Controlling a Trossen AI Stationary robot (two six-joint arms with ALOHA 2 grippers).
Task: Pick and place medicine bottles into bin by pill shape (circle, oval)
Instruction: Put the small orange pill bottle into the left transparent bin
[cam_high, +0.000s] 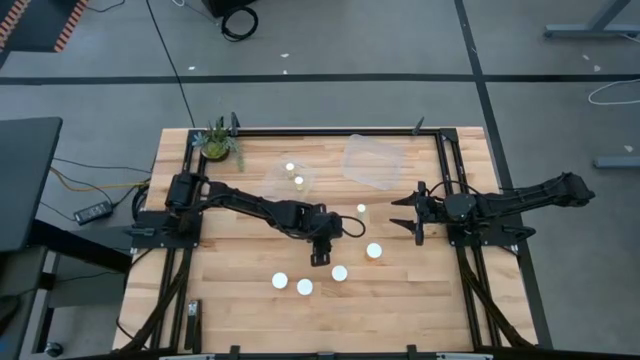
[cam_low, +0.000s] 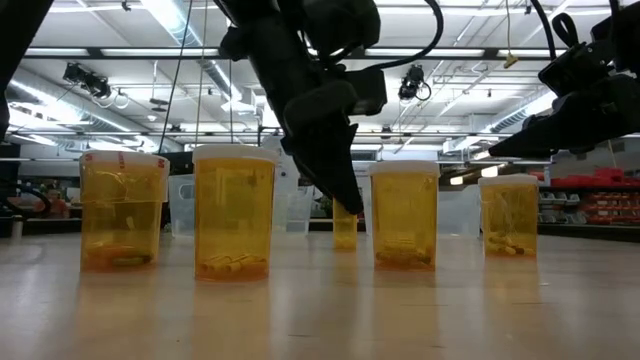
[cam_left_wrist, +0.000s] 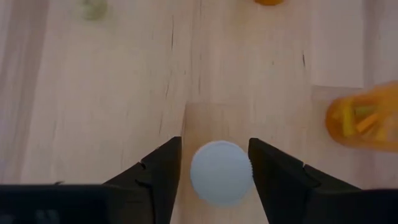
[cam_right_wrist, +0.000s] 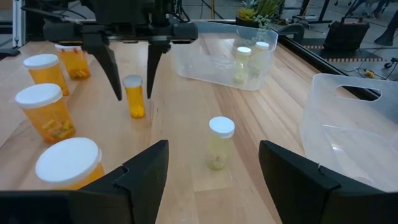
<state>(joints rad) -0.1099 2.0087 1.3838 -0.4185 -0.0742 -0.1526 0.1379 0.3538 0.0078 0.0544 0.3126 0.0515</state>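
- Medicine bottles (cam_high: 340, 272) on the bench (cam_high: 220, 300) number six, all upright on their bases with caps up; two more sit inside a bin, which makes eight.
- Nearest, the left end effector (cam_high: 319, 253) hangs fingers-down over one small bottle (cam_left_wrist: 221, 172), its fingers (cam_left_wrist: 158, 177) apart on either side of the white cap without touching it, probably lined up to close on it.
- Just beyond that end effector, toward the right arm, two loose bottles stand within reach; two more stand on its other side, near the bench's front edge.
- One slim bottle (cam_right_wrist: 220, 142) stands alone between the two end effectors.
- The right end effector (cam_high: 410, 215) waits spread open, facing the left one across the bench.
- Farthest off are two clear bins: the near bin (cam_high: 290, 177) holds the two sorted bottles, while the far bin (cam_high: 372, 160) looks empty.
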